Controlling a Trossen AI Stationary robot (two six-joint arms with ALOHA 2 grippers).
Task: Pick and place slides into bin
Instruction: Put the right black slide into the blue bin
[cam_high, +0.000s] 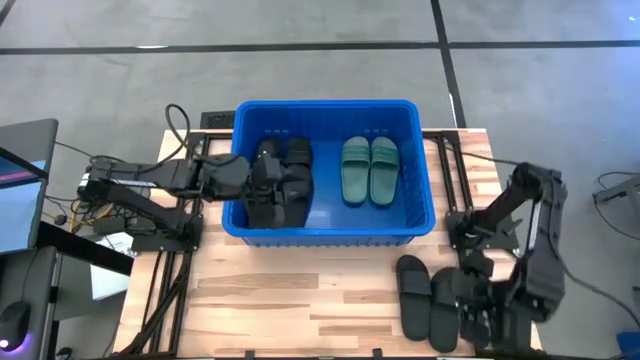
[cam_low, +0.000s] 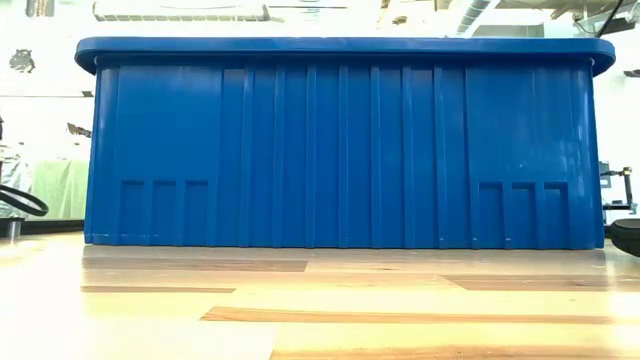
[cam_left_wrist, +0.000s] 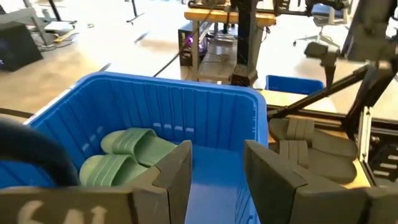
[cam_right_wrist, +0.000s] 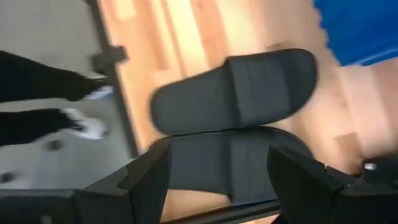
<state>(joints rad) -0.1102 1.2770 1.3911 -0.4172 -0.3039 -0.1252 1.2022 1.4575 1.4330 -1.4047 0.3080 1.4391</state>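
While the left claw hangs open and empty over the bin, two black slides lie outside it on the tabletop. The right claw, partly open and empty, sits directly above the nearer one, its jaws straddling the slide's width.

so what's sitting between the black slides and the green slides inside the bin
Nothing. In the high view, a strip of bare blue bin floor separates the black slides from the green slides. The left wrist view shows that floor bare too.
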